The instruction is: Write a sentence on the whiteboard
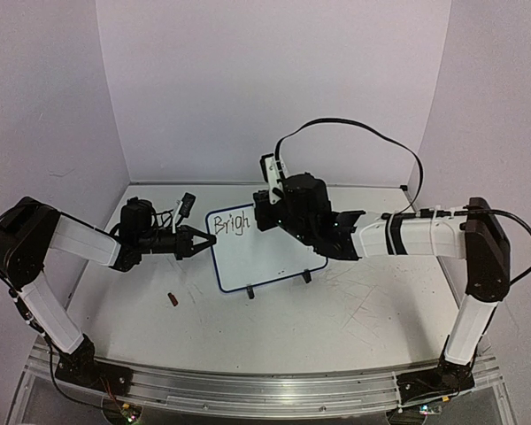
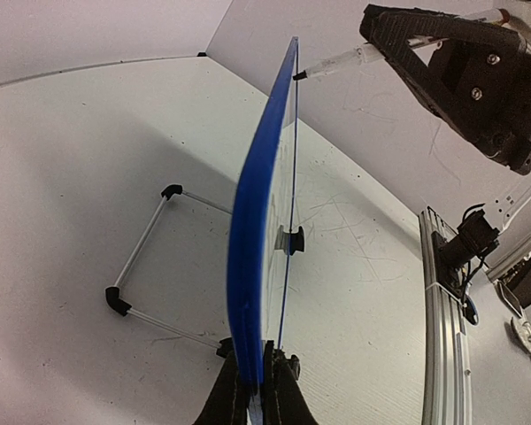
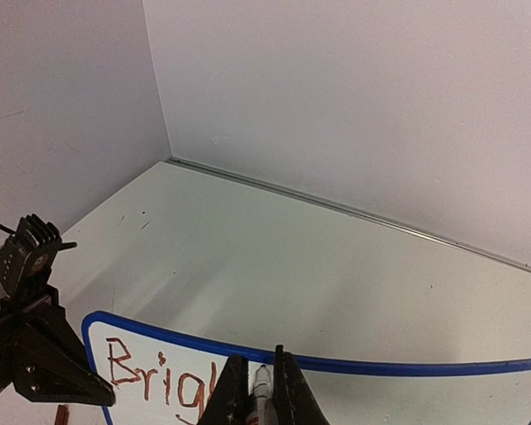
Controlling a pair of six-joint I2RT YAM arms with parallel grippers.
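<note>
Blue-rimmed whiteboard (image 2: 252, 266) within left gripper (image 2: 258, 365)

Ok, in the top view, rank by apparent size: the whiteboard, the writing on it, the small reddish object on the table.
Largest: whiteboard.
Then the writing, filling only its top left corner.
Smallest: the reddish object.

The whiteboard (image 1: 257, 261), white with a blue rim, stands tilted on black feet mid-table. The sentence (image 1: 231, 222) reads only "Brigh", up at the board's ten o'clock corner.
</note>
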